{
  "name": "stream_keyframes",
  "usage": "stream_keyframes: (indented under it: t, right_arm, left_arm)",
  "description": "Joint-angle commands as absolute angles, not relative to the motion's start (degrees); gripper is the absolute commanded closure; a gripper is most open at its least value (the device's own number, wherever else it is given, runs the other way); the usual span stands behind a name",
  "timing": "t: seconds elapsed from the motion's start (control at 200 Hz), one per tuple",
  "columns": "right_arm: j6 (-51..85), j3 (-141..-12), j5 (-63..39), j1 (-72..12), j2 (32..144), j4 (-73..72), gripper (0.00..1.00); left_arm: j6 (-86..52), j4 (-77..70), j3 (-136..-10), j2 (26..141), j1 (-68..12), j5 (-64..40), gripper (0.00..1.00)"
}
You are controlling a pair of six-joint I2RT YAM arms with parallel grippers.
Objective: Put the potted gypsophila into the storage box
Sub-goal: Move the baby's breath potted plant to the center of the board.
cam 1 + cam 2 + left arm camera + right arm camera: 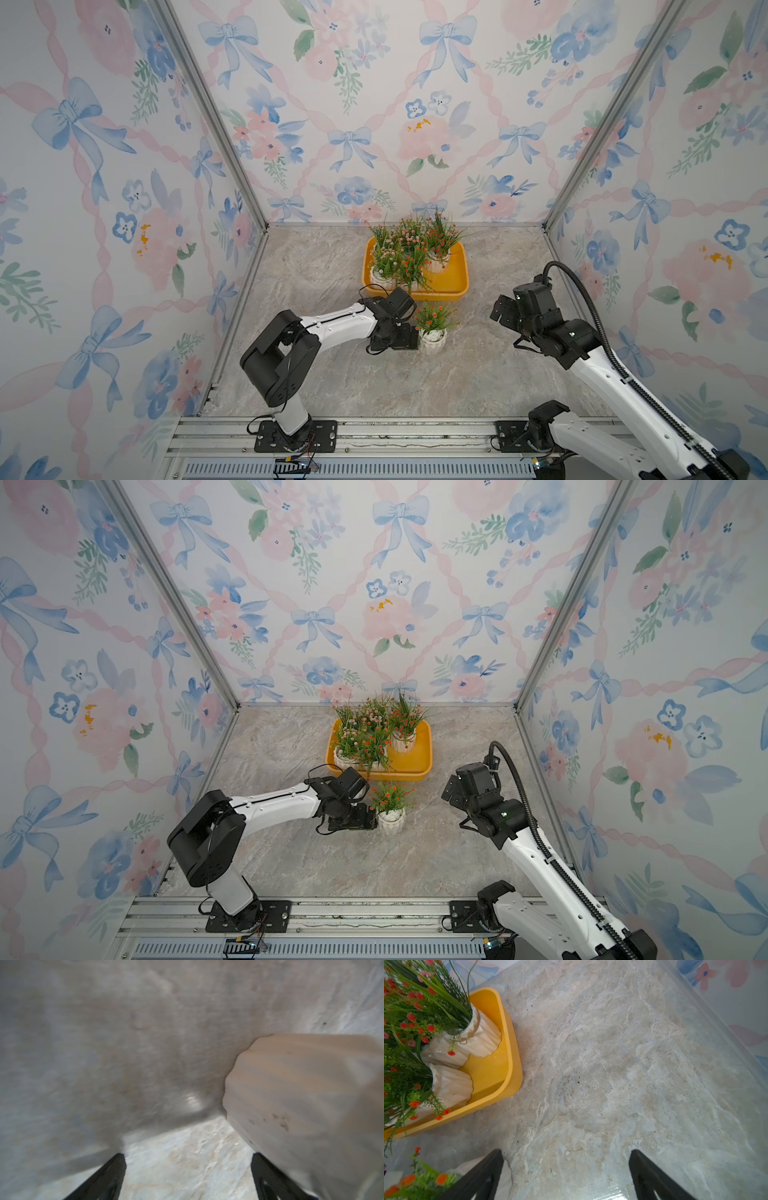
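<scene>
Where the left arm reaches across the grey marbled tabletop (332, 374), the left pincer (412, 337) sits low, right against the left side of a lone potted gypsophila (432, 340), a small white ribbed pot of green grassy sprigs with orange-red flowers. This pot stands upright on the tabletop, outside the box and just in front of its near wall. The blurred left wrist view shows the left pincer (187, 1155) released: its two black fingers (116, 1167) stand wide apart over bare stone, and the pot (301, 1088) lies off to the side of one finger rather than between the two. Whether that finger touches the pot cannot be told.

Behind the lone pot, in both top views, rests the storage box (455, 282), a shallow yellow-orange plastic tub with rounded corners. The other potted gypsophila (409, 249), pink and orange-red, crowd its left and rear parts, while its near right corner is bare.

Further right, well apart from the box, the right pincer (500, 309) hangs above the tabletop. The right wrist view shows its fingers (488, 1172) spread wide with nothing between them, and the storage box (506, 1064) off to one side.
</scene>
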State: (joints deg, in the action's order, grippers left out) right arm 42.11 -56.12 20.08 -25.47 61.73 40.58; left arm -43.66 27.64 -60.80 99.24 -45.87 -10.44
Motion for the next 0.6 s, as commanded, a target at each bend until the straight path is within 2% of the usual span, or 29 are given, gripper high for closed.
stream_keyframes:
  t: [0.0, 0.22, 0.595]
  right_arm:
    - [44.50, -54.29, 17.59, -27.28, 62.47, 42.09, 0.03]
    - [44.86, -53.93, 10.66, -28.39, 67.40, 40.46, 0.02]
    - [43.85, -57.04, 0.45, -32.55, 75.66, 39.51, 0.00]
  left_arm:
    - [-41.40, 26.72, -63.19, 101.27, -46.27, -11.58, 0.04]
    - [-42.00, 26.83, -62.50, 99.32, -45.79, -7.15, 0.03]
    - [-45.94, 26.72, -52.24, 85.68, -40.44, 2.30, 0.03]
